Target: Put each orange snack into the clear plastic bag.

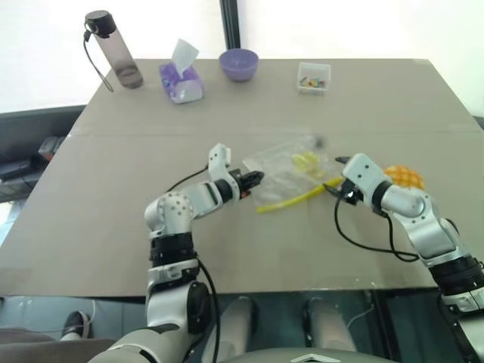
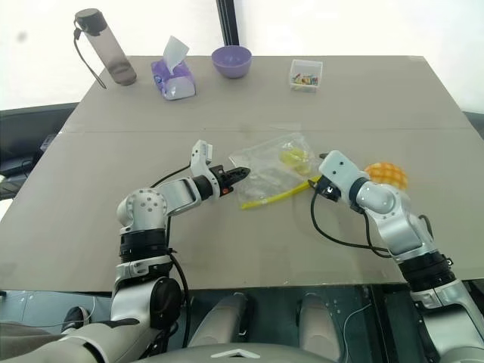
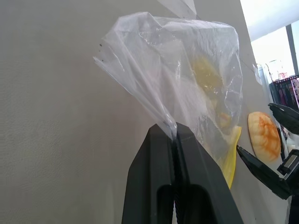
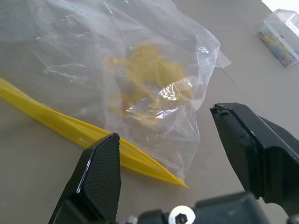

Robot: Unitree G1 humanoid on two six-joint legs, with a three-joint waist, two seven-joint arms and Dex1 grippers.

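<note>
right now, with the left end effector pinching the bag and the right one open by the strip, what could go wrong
1. The left end effector pinches only a thin fold of the bag; the film could slip out or tear if pulled.
2. The right end effector stands open at the yellow strip; it could catch just one layer and leave the mouth shut.
3. The bun lies on the table right behind the right arm, which could knock it away.
</note>
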